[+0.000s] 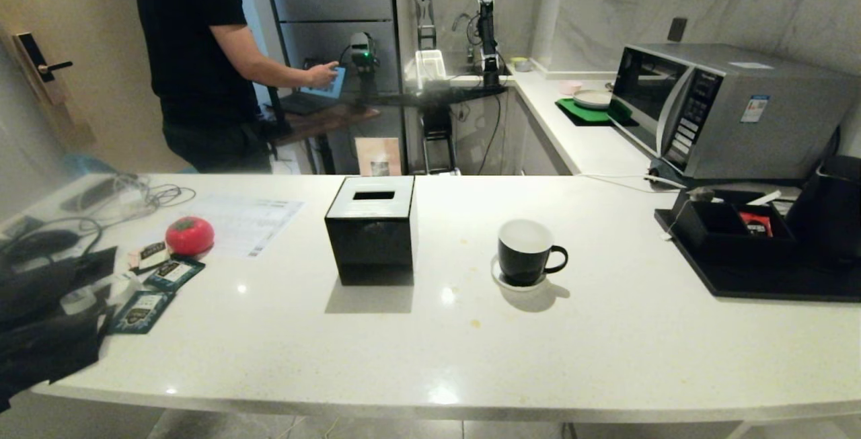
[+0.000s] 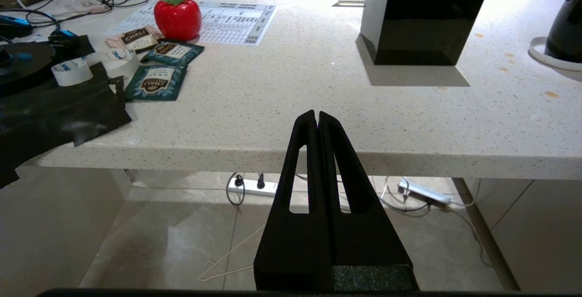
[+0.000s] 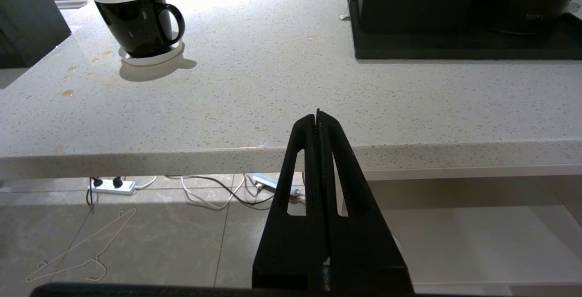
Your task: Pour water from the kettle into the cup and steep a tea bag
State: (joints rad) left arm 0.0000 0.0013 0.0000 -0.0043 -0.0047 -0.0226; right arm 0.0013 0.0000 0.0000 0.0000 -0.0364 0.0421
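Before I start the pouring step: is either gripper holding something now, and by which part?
Nothing is held. The left gripper and the right gripper are both shut and empty, in front of the counter edge.

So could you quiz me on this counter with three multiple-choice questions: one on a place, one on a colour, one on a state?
1. The cup stands:
A on a white saucer
B on the black tray
C on the black box

2. The cup's inside is:
A red
B white
C teal

3. The left claw is:
A holding the cup
B wide open
C shut, empty

Answers: 1 A, the saucer rims its base; 2 B, the interior shows white; 3 C, its fingers meet before the counter edge.
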